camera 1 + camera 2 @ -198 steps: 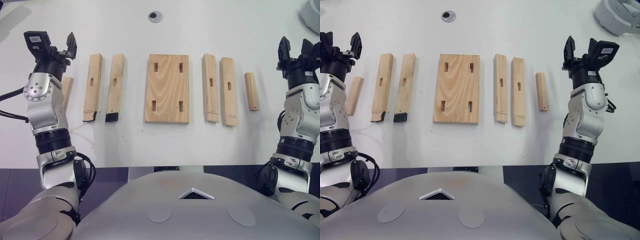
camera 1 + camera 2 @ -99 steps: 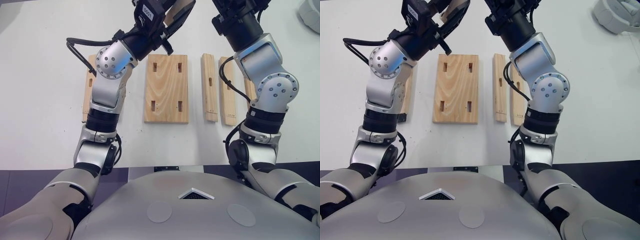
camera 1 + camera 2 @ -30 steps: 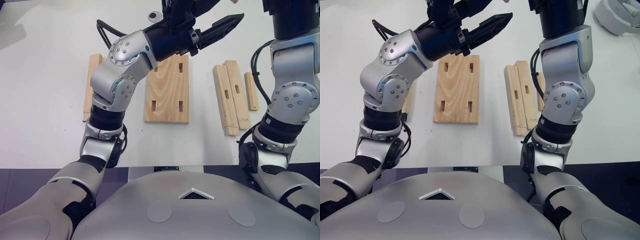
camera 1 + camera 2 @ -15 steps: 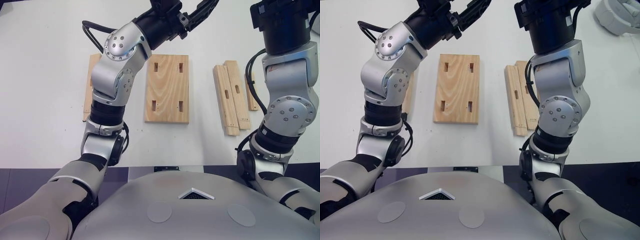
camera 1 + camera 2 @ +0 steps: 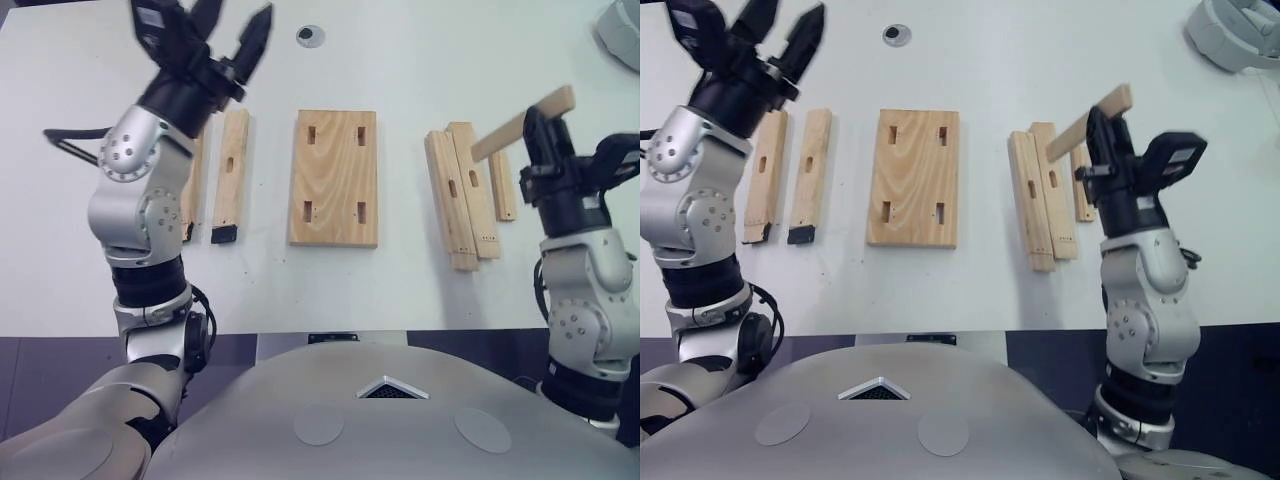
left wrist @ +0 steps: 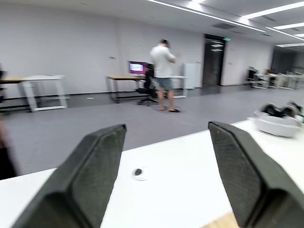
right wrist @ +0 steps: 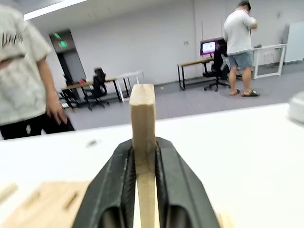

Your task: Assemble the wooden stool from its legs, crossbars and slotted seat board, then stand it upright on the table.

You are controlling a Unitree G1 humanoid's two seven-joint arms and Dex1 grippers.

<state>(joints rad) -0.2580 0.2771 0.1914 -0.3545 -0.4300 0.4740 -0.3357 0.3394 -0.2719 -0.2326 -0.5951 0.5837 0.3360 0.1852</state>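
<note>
Right pincer [image 5: 538, 122] is pinched tight on a short pale wooden crossbar [image 5: 500, 138]. It holds the bar in the air well to the right of the rectangular pale-wood slotted seat board [image 5: 335, 178], with the bar slanting out past the fingers [image 7: 116, 180] at both ends. Left pincer [image 5: 238, 25] is spread wide and holds nothing. It is raised above the white table [image 5: 400, 290], off to the left of the board and towards its far end, and its dark pads [image 6: 95, 180] touch nothing.

Half a second ago the left pincer was high over the board's far edge and the right one high off to the right. Now the left has swung out to its own side, empty, and the right is carrying the crossbar. The part may have changed pincers earlier, though the exchange itself is not clearly shown.

Right of the board, two long slotted wooden legs [image 5: 460, 195] lie touching each other and slightly slanted, as they did a second ago; at the outset they lay apart and straight. A second short crossbar [image 5: 502, 185] lies just beyond them. Two more slotted legs [image 5: 231, 170] lie left of the board, the outer one partly behind the left arm.

Nothing is joined yet and the board lies flat with all four slots open, so assembly has barely begun. The held crossbar looks bound for a leg slot.
</note>
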